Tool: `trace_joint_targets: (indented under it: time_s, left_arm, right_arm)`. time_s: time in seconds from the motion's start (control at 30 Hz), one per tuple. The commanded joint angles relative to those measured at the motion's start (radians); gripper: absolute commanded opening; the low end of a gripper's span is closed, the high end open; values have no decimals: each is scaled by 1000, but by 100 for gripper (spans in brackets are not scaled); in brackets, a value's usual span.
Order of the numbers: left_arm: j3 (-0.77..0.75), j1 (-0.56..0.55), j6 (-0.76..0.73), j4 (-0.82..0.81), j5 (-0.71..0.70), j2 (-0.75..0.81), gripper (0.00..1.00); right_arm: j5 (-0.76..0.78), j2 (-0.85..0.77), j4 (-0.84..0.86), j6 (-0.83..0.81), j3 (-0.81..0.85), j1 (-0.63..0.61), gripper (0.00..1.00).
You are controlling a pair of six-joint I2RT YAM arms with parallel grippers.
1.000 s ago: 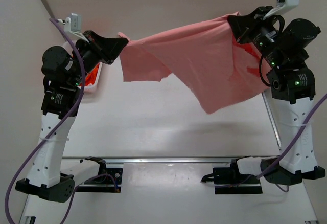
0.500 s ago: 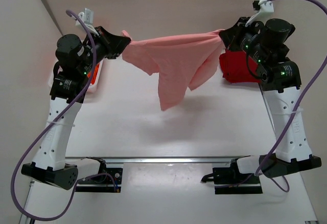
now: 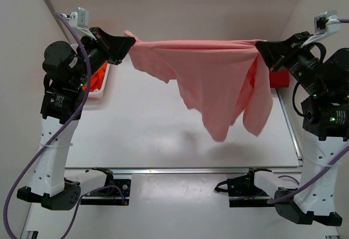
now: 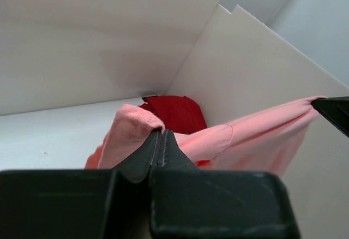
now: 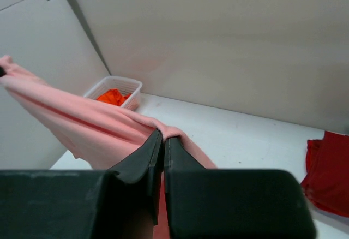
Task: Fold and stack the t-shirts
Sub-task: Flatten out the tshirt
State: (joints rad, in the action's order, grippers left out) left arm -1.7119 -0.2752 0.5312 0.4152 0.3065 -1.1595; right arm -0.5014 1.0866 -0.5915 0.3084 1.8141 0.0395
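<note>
A salmon-pink t-shirt (image 3: 218,81) hangs stretched in the air between both arms, its lower part drooping above the table. My left gripper (image 3: 130,43) is shut on its left end (image 4: 133,124). My right gripper (image 3: 259,48) is shut on its right end (image 5: 163,127). A dark red t-shirt (image 3: 281,78) lies at the table's right side behind the right arm; it also shows in the left wrist view (image 4: 174,111) and the right wrist view (image 5: 327,171). A bright orange t-shirt (image 5: 113,96) lies in the basket.
A white lattice basket (image 5: 128,89) stands at the back left of the table, partly hidden by the left arm (image 3: 65,81) in the top view. White walls close in the back and both sides. A metal rail (image 3: 180,169) runs along the near edge.
Both arms have spread apart and pulled the salmon-pink shirt taut between them. The right arm swung out to the right, and the shirt hangs lower and wider than before.
</note>
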Motion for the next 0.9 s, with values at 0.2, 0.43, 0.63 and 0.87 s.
trace_joint_targets:
  time_s: [0.2,0.43,0.63,0.87]
  left_arm:
    - [-32,103,-109,4,-242,-165,0]
    - [129,110,-131,-49,-288,-363,0]
    - [323,108,-122,-136,-261,-367,0]
    - [377,111,-143,-124,-225,-388,0]
  right_arm:
    - [211,301,70,-126,37,-167,0]
    - [465,1014,-366,-91,803,-107,42]
    - [665,776,-112,-221,156,-363,37]
    - [696,734,75,-218,-314,-737,42]
